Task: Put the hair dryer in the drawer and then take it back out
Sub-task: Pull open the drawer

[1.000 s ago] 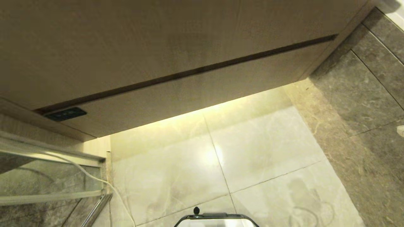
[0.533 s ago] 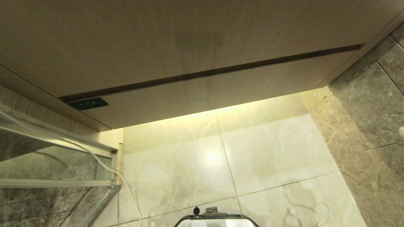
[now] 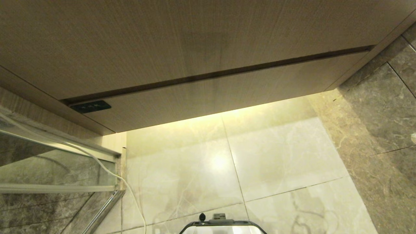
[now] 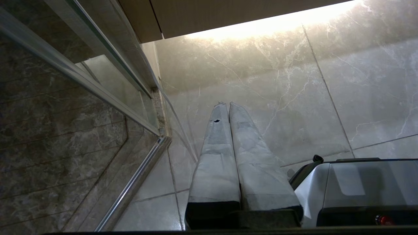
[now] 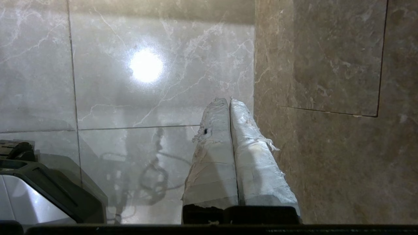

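The drawer [image 3: 221, 94] is the lower light-brown wood-grain front with a small dark label [image 3: 91, 106] at its left end. It stands closed under a taller plain panel [image 3: 182, 39]. The hair dryer is out of view. Neither arm shows in the head view. My left gripper [image 4: 228, 104] hangs shut and empty over the pale floor beside the glass screen. Also shut and empty, my right gripper [image 5: 228, 100] points down at the seam between the pale floor and the brown marble.
A glass screen with metal rails [image 3: 48, 188] stands at the left, and a white cable [image 3: 130, 195] trails down along it. Dark marble wall tiles [image 3: 383, 107] close off the right. My own base [image 3: 222, 227] shows at the bottom, on glossy pale floor tiles [image 3: 276, 156].
The whole head picture shifted a second ago, so the camera moved and the cabinet front now fills more of the view. It has stayed still over the last half second. The drawer stays closed.
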Available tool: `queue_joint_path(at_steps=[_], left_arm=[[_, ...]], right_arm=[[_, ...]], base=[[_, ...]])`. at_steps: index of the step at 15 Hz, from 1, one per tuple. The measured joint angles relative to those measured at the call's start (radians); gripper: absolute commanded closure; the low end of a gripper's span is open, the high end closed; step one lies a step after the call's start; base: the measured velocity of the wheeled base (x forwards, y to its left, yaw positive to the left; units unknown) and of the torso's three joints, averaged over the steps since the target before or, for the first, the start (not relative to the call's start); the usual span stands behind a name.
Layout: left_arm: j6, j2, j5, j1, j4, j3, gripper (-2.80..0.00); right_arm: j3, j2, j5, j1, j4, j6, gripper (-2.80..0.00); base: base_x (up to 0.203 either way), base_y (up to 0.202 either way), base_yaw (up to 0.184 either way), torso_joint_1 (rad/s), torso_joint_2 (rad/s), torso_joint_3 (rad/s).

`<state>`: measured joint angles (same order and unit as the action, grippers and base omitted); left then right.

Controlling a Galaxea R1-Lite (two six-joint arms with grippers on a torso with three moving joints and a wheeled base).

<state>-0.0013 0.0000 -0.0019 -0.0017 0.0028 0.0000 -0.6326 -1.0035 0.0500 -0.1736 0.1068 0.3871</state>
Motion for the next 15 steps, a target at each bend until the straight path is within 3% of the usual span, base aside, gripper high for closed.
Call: queue_joint_path(at_steps=[5,11,15], left_arm=[[0.000,0.000,0.000,0.000,0.000,0.000,0.00],[0.000,0.000,0.000,0.000,0.001,0.000,0.00],[0.000,0.000,0.000,0.000,0.000,0.000,0.00]], right_arm=[[0.004,0.005,-0.003,0.000,0.011,-0.006,0.00],[0.007,0.011,-0.003,0.001,-0.001,-0.002,0.00],[0.011,0.015,-0.003,0.000,-0.002,-0.001,0.00]], base=[[0.002,-0.002,0.014,0.000,0.00,0.001],[0.001,-0.006,0.141,0.004,0.00,0.005],[0.000,0.000,0.000,0.000,0.00,0.000]])
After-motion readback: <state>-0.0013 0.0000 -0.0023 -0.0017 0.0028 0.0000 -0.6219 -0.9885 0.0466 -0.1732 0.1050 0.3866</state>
